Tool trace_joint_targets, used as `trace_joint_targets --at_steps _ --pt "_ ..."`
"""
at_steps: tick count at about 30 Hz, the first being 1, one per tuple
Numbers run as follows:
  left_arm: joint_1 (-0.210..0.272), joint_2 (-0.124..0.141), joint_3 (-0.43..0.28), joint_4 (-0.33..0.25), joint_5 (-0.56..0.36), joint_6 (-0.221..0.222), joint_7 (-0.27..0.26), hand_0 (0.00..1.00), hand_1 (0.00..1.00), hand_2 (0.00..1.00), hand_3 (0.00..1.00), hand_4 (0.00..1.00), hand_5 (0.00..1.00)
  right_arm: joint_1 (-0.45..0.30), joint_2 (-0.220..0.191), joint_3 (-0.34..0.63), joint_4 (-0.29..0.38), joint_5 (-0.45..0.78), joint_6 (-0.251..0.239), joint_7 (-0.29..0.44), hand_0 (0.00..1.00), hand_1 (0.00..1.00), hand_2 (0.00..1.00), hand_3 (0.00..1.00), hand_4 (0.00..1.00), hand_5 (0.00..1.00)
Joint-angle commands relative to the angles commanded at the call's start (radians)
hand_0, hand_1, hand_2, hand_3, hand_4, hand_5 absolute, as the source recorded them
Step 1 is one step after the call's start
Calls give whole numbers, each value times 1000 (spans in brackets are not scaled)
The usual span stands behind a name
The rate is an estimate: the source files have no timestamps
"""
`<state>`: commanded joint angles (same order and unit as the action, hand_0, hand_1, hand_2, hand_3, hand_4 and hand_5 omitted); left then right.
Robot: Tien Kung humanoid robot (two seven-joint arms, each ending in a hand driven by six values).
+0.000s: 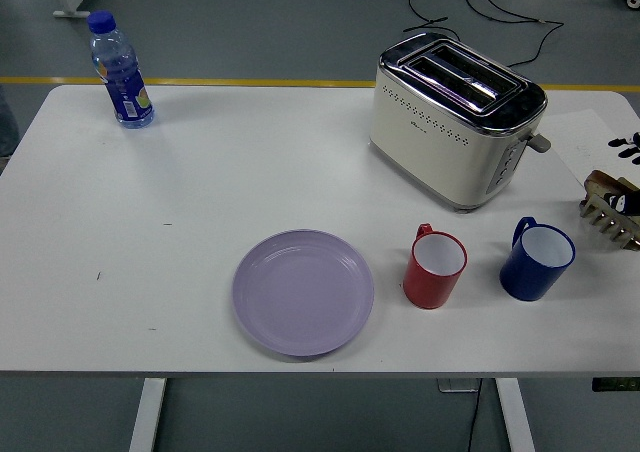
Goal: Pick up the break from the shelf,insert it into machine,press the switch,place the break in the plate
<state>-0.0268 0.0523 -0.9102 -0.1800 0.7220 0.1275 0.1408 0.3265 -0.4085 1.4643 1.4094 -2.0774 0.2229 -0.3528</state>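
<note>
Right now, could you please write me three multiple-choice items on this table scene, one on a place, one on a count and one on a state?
1. Where is the water bottle?
A. far left corner
B. beside the mugs
C. on the plate

2. How many mugs stand on the table?
A. one
B. two
C. three

3. What does the purple plate hold?
A. bread
B. a mug
C. nothing

Answers: 1 A, it stands alone at far left. 2 B, a red mug and a blue mug. 3 C, its surface is bare.
</note>
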Motion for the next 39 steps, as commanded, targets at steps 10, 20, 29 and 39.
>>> trace_joint_targets --at_steps 10,20,29,39 --pt "-2 1 7 0 -9 1 -1 685 648 701 719 453 998 39 23 -46 -38 -41 -12 -49 834 740 744 808 768 94" --pt "-2 1 17 0 -18 3 -2 685 643 699 719 455 998 82 49 -71 -105 -118 -18 -69 652 605 621 732 756 97" --pt "-5 5 37 0 -38 4 -7 685 638 697 718 455 998 119 62 -101 -172 -157 -47 -104 584 547 565 691 744 98" --pt "-5 7 53 0 -57 5 -11 687 637 696 718 457 998 136 63 -118 -207 -191 -62 -128 460 433 473 579 718 93"
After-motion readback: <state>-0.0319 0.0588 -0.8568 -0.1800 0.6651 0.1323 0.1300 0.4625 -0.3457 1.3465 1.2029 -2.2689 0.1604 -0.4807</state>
